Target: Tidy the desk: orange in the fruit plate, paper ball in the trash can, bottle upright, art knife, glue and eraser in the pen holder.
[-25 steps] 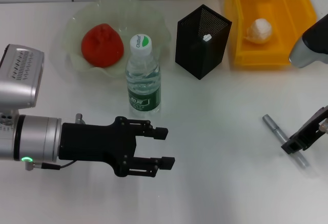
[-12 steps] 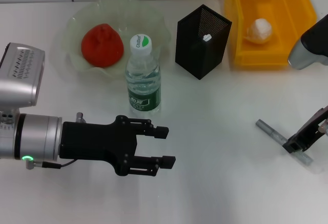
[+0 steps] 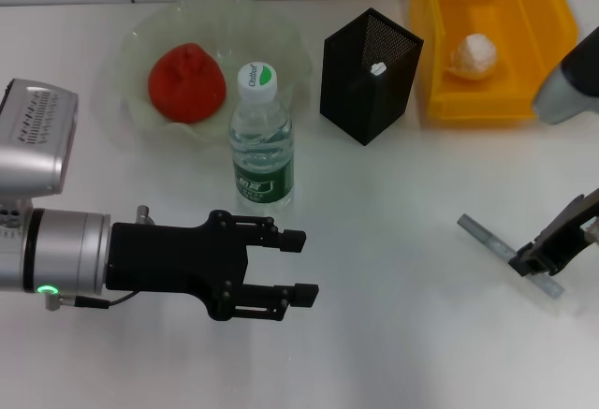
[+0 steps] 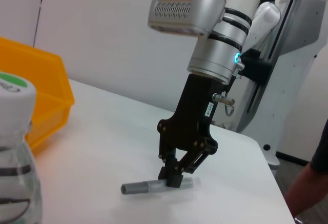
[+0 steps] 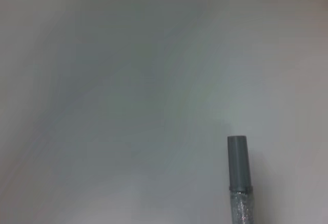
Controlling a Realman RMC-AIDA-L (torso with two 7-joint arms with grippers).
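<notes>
We see the fruit plate (image 3: 131, 72) well beyond our left gripper (image 3: 295, 266), with the orange (image 3: 187, 81) lying in it. The trash can (image 3: 440, 63) stands farther off, beyond our right gripper (image 3: 541, 257), and holds the paper ball (image 3: 474, 55). Between plate and can the pen holder (image 3: 370, 77) stands upright. The bottle (image 3: 261, 138) stands upright just ahead of the left gripper, whose fingers are spread with nothing between them, hovering over the table (image 3: 393, 334). The right gripper is clamped on a grey stick, the art knife (image 3: 487, 236), which juts out from its fingers toward the pen holder.
</notes>
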